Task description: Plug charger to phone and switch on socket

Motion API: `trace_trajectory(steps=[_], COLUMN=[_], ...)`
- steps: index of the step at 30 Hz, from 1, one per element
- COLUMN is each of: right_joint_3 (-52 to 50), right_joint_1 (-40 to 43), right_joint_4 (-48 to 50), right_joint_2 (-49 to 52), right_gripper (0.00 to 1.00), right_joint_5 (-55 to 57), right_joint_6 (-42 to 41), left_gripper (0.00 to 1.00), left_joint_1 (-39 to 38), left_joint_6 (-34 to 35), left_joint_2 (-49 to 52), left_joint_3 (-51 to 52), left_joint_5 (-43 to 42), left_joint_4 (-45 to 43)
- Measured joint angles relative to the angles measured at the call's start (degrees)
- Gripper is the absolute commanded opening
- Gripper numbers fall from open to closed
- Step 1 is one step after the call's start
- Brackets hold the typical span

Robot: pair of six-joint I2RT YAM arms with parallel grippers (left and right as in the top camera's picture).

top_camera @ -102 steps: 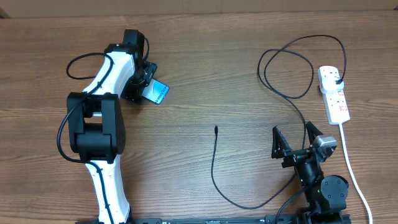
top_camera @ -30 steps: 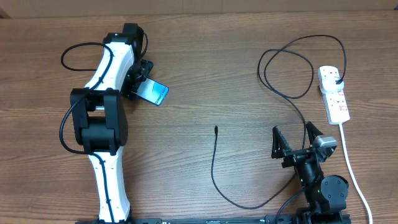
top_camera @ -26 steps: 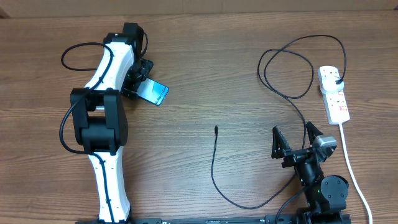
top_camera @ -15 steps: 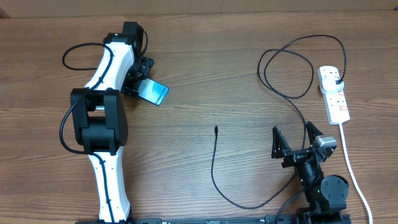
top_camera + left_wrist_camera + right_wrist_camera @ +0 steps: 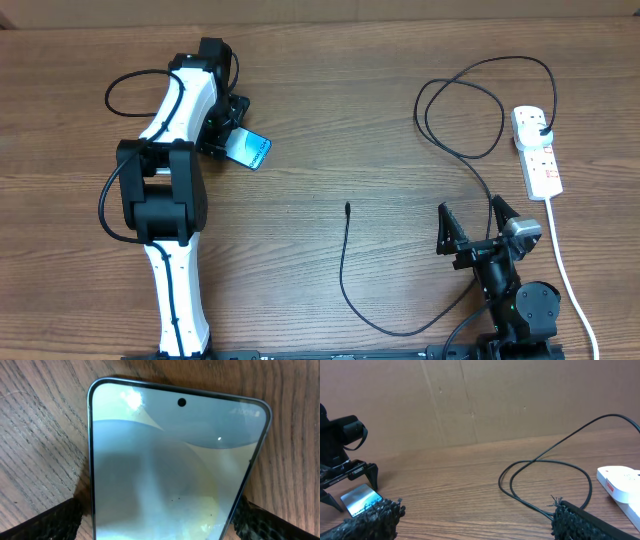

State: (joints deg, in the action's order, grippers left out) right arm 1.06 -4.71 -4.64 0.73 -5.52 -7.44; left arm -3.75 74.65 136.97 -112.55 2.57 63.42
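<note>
The phone (image 5: 252, 150) lies on the table at the far left, with its lit pale blue screen up. It fills the left wrist view (image 5: 175, 460) and also shows small in the right wrist view (image 5: 361, 498). My left gripper (image 5: 228, 140) is open and straddles the phone's sides (image 5: 157, 522), with a thin gap at the left finger. The charger's connector tip (image 5: 347, 207) lies mid-table. Its black cable (image 5: 460, 110) loops to a plug in the socket (image 5: 537, 150), the white power strip at the far right. My right gripper (image 5: 470, 232) is open and empty (image 5: 475, 527).
The power strip's white cord (image 5: 562, 265) runs along the right side toward the front edge. The charger cable (image 5: 385, 330) curves close to my right arm's base and loops in front of it (image 5: 545, 467). A cardboard wall (image 5: 495, 400) stands behind the table.
My left arm's elbow has shifted slightly to the right. The gripper and the phone stay almost where they were. The right arm has not moved.
</note>
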Motion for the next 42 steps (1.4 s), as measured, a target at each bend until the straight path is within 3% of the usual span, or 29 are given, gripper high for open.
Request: trace_trajectory(steps=[21,42], right_joint_3=[0.0,0.0], right_joint_1=[0.0,0.0], right_joint_4=[0.0,0.0], right_joint_2=[0.0,0.0], right_gripper=[1.0,1.0], right_joint_5=[0.0,0.0], right_joint_6=[0.0,0.0], left_gripper=[1.0,0.9], left_joint_1=[0.0,0.0], left_joint_6=[0.0,0.0], left_joint_2=[0.1,0.1], left_joint_3=[-0.3,-0.3], left_joint_5=[-2.4,-3.0], left_joint_4=[1.5,1.7])
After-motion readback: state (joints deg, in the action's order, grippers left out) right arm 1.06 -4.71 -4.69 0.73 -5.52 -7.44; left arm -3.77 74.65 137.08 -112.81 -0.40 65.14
